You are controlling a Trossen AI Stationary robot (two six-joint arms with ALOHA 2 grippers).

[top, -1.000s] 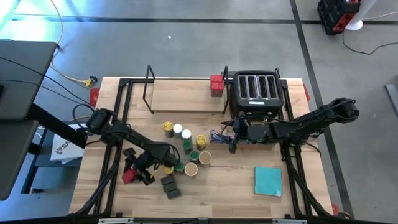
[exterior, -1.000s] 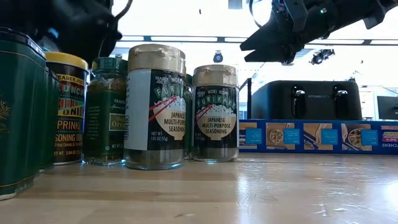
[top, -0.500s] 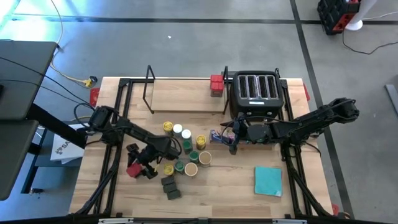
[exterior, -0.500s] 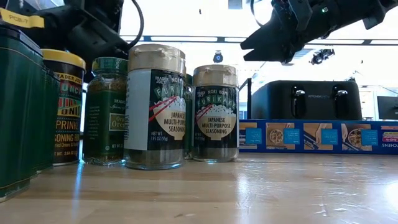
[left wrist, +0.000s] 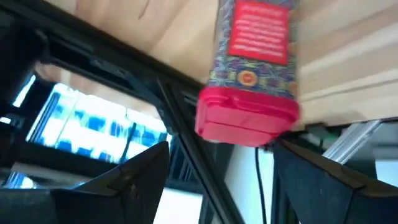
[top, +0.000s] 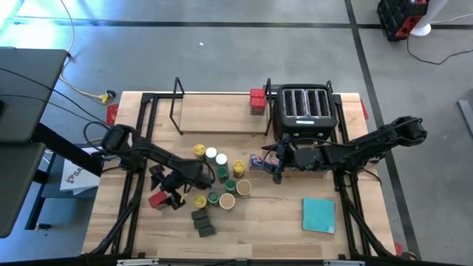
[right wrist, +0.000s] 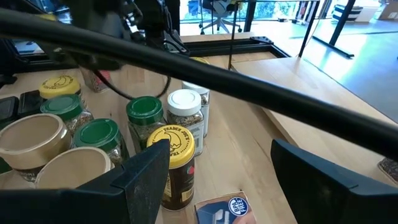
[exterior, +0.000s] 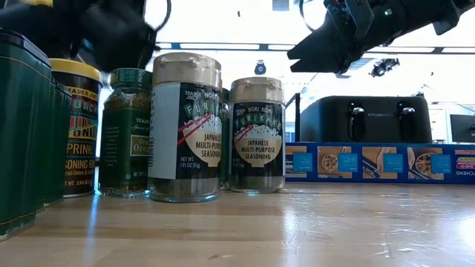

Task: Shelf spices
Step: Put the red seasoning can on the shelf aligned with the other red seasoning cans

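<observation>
Several spice jars with yellow, green, white and tan lids stand clustered mid-table, close up in the low view. Dark grey blocks lie near them. Two red tins sit on the right end of the shelf at the far edge. My left gripper is open at another red tin, just left of the cluster. My right gripper hovers open above the blue wrap box, facing the jars. My left gripper has its two fingers open just short of the red tin's capped end. The rest of the tin sticks out ahead of the fingers. It stands upright on the table, in the near-left part.
A black four-slot toaster stands at the far right beside the shelf. A teal square pad lies near-right. The shelf's board is bare left of the red tins. The black table frame runs along the left edge.
My left gripper has drawn a little toward the far edge, with the red tin on the table beside the jars. The tin has turned slightly with it. The jars have stayed in place.
</observation>
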